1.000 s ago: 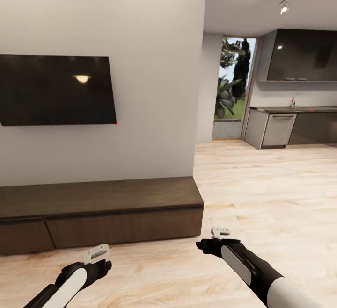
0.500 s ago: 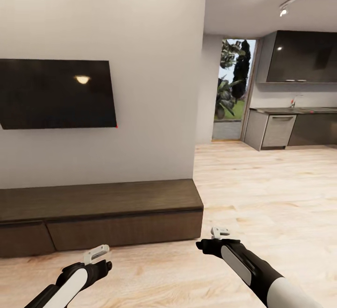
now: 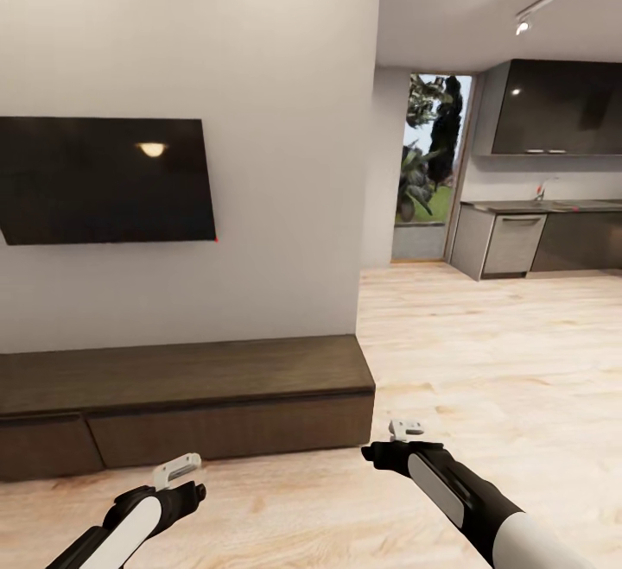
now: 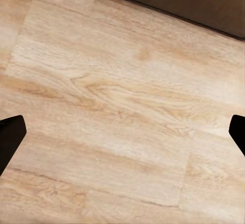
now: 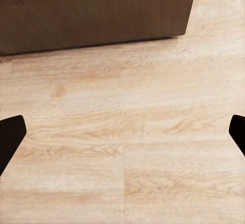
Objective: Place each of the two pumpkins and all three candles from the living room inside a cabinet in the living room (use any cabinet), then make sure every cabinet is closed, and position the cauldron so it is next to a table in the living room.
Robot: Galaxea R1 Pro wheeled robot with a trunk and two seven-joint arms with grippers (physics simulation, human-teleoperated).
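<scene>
Before you: the cabinet (image 3: 186, 401), long axis running left to right along the wall, fronts closed, just ahead of your left gripper (image 3: 177, 471) and right gripper (image 3: 406, 428), both jaws spread, holding nothing.

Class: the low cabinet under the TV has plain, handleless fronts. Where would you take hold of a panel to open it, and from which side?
Probably the panel's top edge on the cabinet, where a dark gap runs under the flat top. Come from the front, with open fingers hooking that edge. The faces look smooth, with nothing else to grip.
</scene>
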